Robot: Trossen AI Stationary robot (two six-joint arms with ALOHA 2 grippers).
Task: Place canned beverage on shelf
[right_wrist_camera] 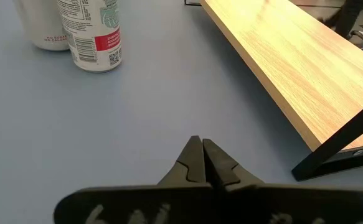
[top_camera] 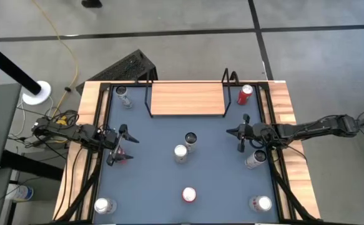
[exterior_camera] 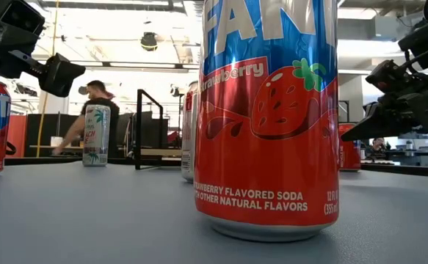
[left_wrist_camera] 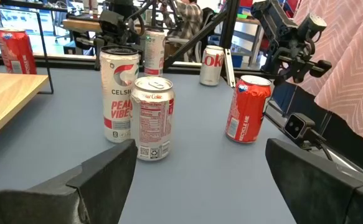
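left tool hovers with fingers apart, facing the middle cans to grab one; right tool waits pinched together; shelf bare.

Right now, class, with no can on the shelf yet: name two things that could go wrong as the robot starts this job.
1. The two middle cans stand nearly touching; the open left hand reaching for one could well knock over the other.
2. The shelf is a narrow raised board on a thin frame; a can set near its edge might tip off. The right hand is shut, so it must open before any grasp.
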